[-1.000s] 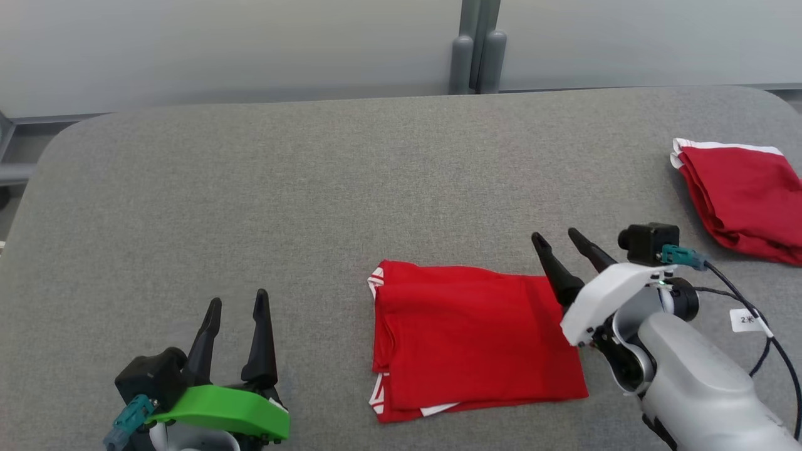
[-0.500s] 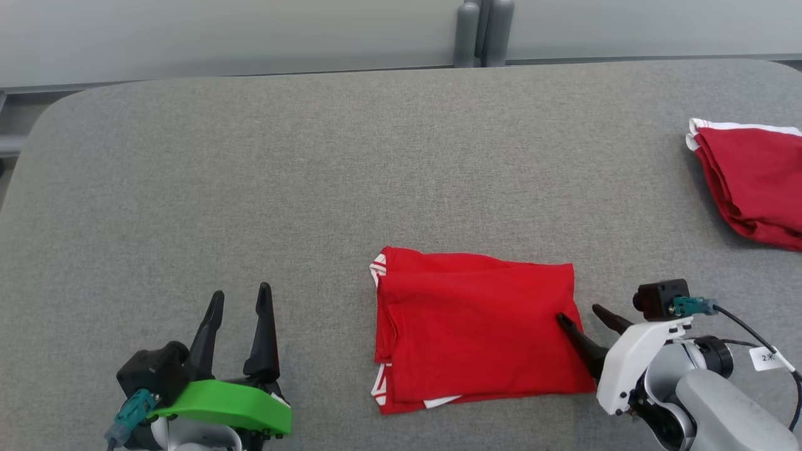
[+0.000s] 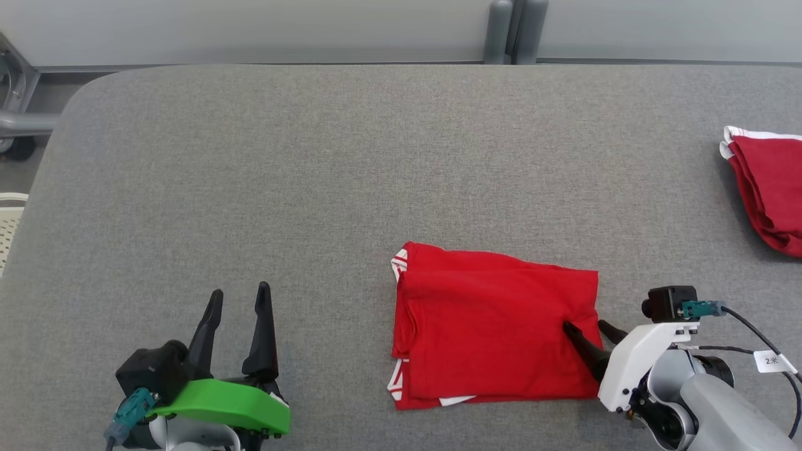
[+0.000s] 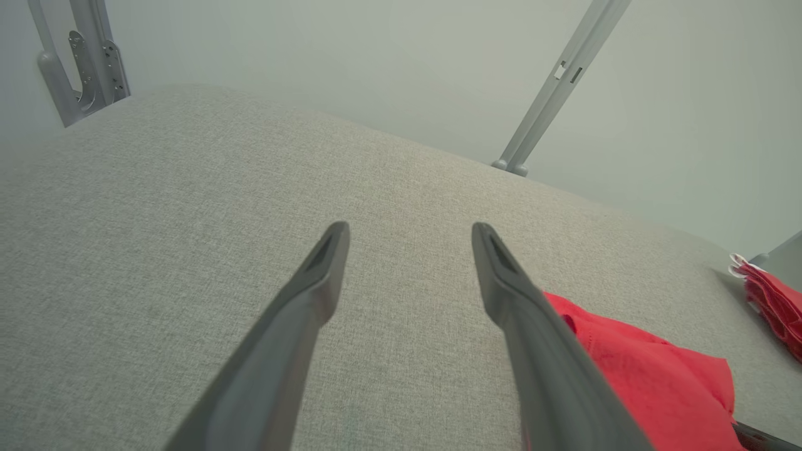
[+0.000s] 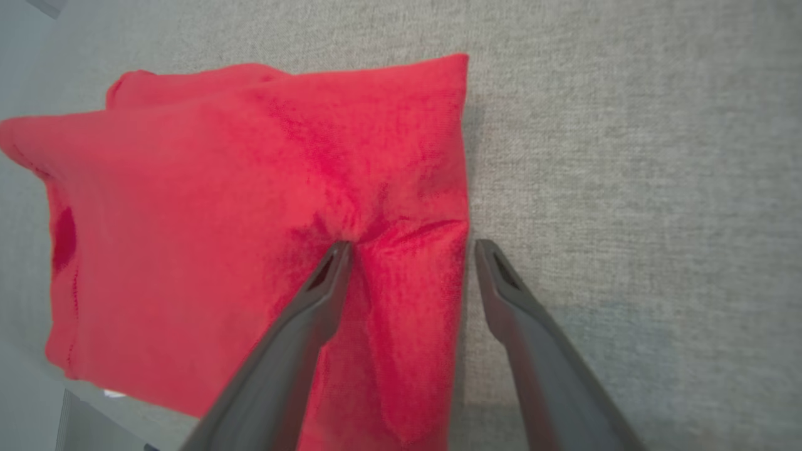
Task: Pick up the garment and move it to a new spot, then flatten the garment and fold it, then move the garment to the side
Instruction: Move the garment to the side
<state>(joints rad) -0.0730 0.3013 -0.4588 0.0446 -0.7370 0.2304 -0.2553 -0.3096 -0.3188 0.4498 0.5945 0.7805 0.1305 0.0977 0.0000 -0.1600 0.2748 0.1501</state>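
Both hands gape wide: right hand straddles the red garment's three o'clock edge, one finger on cloth; left hand at the table's seven o'clock.

The table lies bare from 10 through 12 to 1 o'clock of the garment: wide room to pass. At 2 o'clock, well apart, a second garment takes the table edge. The right gripper straddles the garment's 3 o'clock edge; the left gripper stands at 9 o'clock, well apart.
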